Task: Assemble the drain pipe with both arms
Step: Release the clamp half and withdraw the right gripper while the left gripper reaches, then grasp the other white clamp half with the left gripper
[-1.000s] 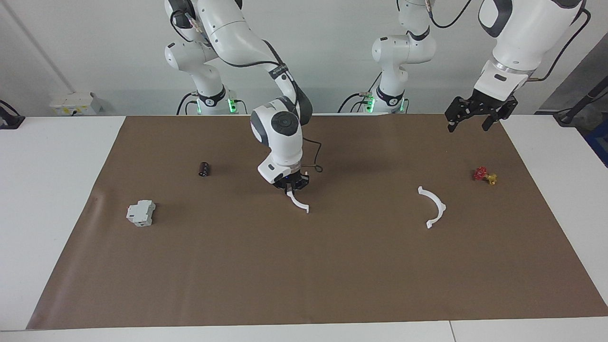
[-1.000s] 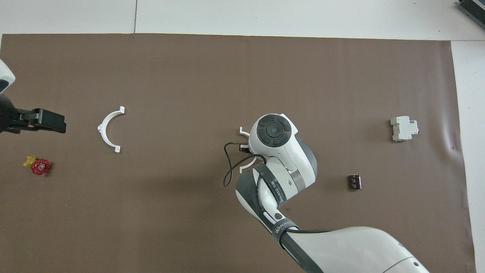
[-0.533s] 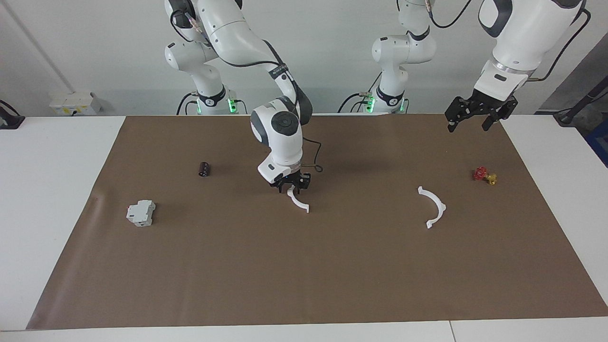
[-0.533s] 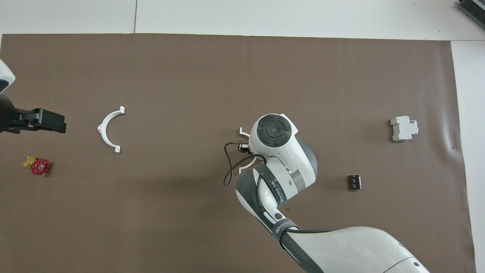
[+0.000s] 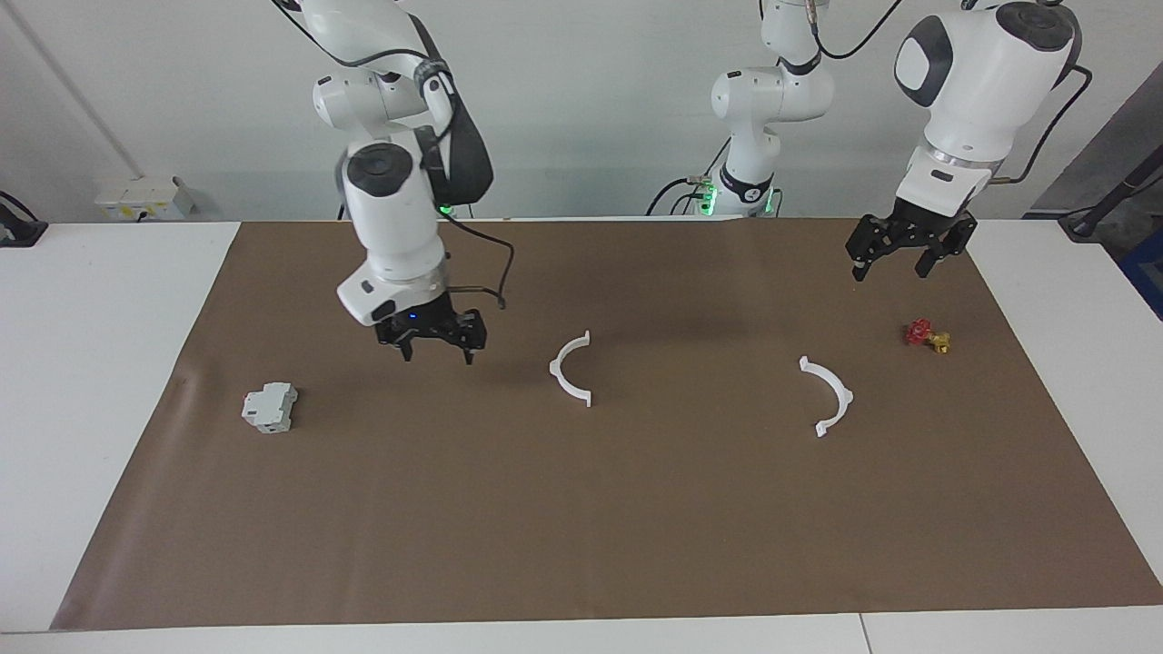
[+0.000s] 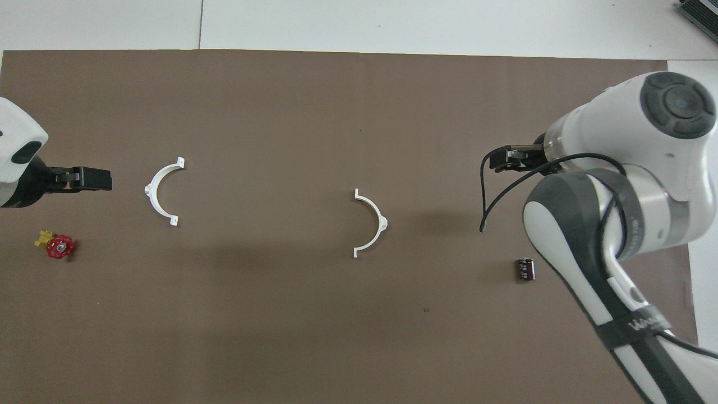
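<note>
In the facing view, a brown mat (image 5: 581,509) covers most of a white worktop (image 5: 100,363). The right gripper (image 5: 434,350) hangs over the mat with its fingers spread apart and nothing between them. Beside it, flat on the mat near the middle, lies one half-ring (image 5: 571,368) of the drain pipe. The second half-ring (image 5: 830,396) lies well apart from the first, toward the left arm's end. A small red-and-yellow valve (image 5: 927,336) sits near that second piece, a little closer to the robots. The left gripper (image 5: 894,262) hangs above the mat's edge near the valve, fingers apart and empty. A grey-white block (image 5: 270,406) rests at the right arm's end. In the overhead view, the middle half-ring (image 6: 371,223) and the other half-ring (image 6: 162,191) curve with their open sides facing each other. The right gripper (image 6: 498,161) and the left gripper (image 6: 92,179) both show from the side. A small dark cylinder (image 6: 525,269) lies near the right arm, and the valve (image 6: 55,245) below the left gripper.
</note>
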Controlling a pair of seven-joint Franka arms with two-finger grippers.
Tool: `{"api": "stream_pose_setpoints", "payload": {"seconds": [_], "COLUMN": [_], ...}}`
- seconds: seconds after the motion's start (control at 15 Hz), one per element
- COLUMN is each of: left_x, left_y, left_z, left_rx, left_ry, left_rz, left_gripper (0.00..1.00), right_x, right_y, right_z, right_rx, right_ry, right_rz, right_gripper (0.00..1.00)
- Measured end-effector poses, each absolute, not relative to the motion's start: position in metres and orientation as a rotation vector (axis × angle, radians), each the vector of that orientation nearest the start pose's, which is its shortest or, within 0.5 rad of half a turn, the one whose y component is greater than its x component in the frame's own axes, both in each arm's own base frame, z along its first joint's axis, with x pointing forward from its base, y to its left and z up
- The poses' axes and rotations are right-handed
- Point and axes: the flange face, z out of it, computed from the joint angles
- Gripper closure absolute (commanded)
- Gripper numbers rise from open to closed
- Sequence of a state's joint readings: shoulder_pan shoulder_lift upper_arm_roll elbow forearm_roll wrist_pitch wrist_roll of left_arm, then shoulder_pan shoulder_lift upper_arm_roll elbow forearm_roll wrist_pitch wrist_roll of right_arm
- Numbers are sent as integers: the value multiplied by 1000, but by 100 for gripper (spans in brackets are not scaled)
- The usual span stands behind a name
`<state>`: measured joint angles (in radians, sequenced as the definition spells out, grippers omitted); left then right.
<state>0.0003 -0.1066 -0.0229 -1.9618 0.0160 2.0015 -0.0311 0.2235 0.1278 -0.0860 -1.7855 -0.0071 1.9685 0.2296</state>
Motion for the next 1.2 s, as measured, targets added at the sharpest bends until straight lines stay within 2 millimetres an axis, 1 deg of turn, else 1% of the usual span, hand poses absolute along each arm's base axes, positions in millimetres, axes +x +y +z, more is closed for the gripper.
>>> {"api": "stream_pose_setpoints", "payload": {"seconds": [0.07, 0.2, 0.33, 0.47, 0.53, 0.6, 0.73, 0.8, 0.87, 1.0, 1.2], "left_x": [546, 554, 558, 551, 546, 541, 533, 531, 531, 532, 536], "left_y": [-6, 0, -2, -5, -4, -4, -4, -4, -5, -5, -6], "left_z": [515, 467, 420, 379, 366, 356, 340, 332, 325, 315, 313], "left_rx": [-3119, -3120, -3123, -3124, -3123, -3122, -3121, -3119, -3117, -3114, -3109], "left_ry": [-26, -107, -219, -308, -332, -349, -374, -394, -418, -450, -523], "left_rz": [-247, -270, -274, -255, -257, -250, -211, -190, -175, -163, -201], "left_gripper": [0, 0, 0, 0, 0, 0, 0, 0, 0, 0, 0], "right_x": [598, 592, 583, 572, 567, 563, 558, 556, 554, 552, 552], "right_y": [65, 27, -8, -35, -44, -50, -50, -48, -46, -45, -42], "right_z": [490, 503, 517, 540, 553, 568, 600, 613, 621, 622, 619], "right_rx": [-3148, -3153, -3156, -3155, -3161, -3173, -3212, -3221, -3223, -3220, -3216], "right_ry": [126, 116, 136, 155, 162, 168, 159, 152, 148, 151, 140], "right_rz": [-76, -45, -17, 0, 2, -2, -23, -30, -25, 1, 14], "right_gripper": [0, 0, 0, 0, 0, 0, 0, 0, 0, 0, 0]}}
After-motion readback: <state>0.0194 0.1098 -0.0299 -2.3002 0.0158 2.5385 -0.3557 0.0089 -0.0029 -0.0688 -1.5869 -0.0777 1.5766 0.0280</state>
